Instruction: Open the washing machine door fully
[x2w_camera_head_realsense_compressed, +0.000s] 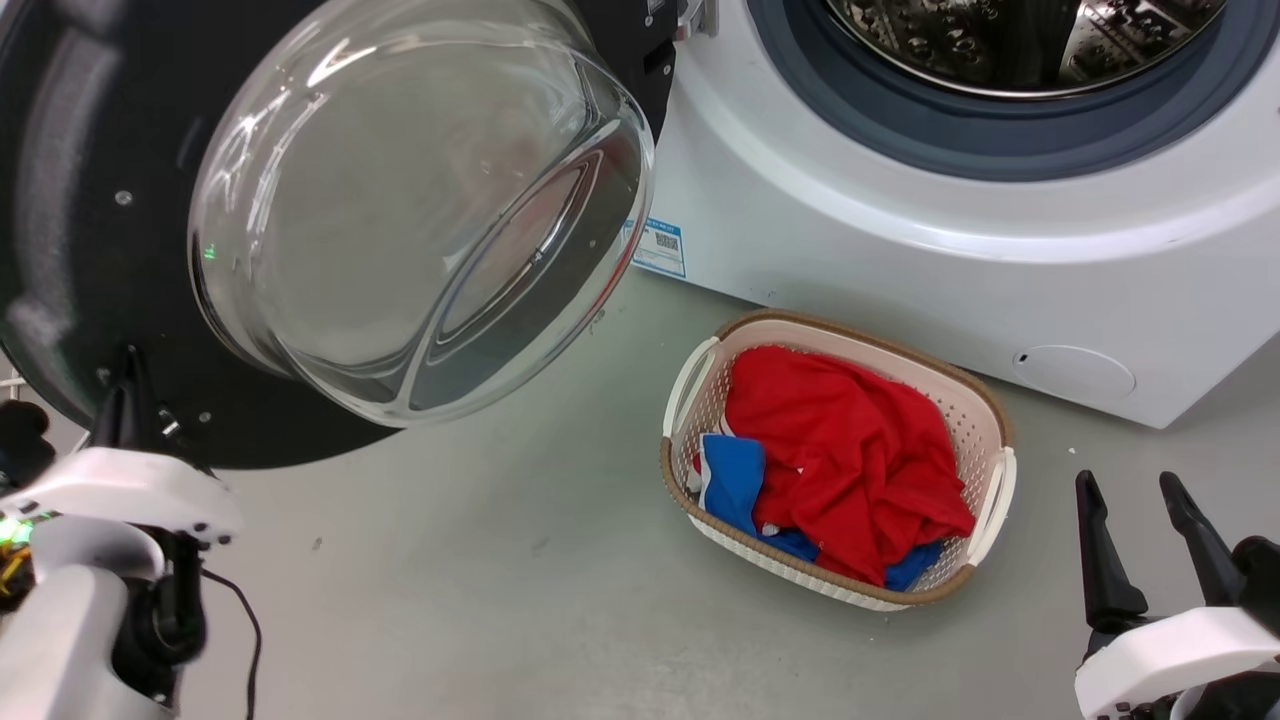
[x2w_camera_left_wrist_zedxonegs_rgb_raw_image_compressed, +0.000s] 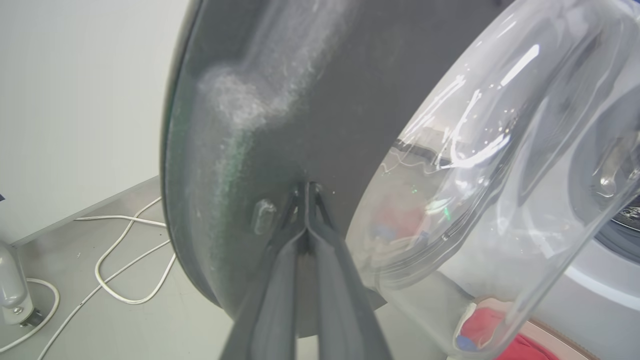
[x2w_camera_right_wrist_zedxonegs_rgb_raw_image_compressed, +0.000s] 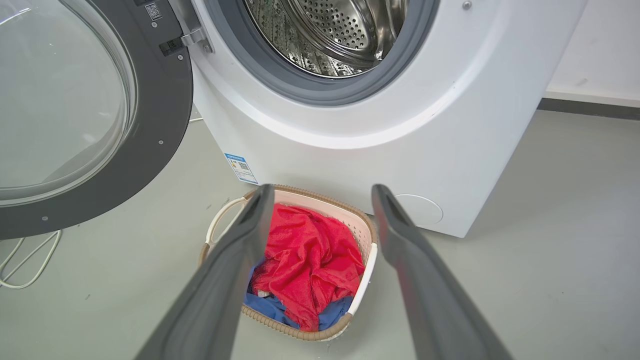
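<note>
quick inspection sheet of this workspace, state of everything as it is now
surface: grey floor, faint marks
job's things: washing machine door stands open beside the washing machine, drum exposed
clutter: basket holding red cloth and blue cloth, on the floor before the machine
pincers: left pincer shut, tips at the door's inner face; right pincer open, holding nothing
cables: white cable looped on the floor beyond the door; black cable near the left pincer
surroundings: white wall

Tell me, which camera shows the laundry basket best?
The head view: the whole laundry basket sits unobstructed. In the right wrist view the right gripper hides its sides; the left wrist view catches just a corner.
</note>
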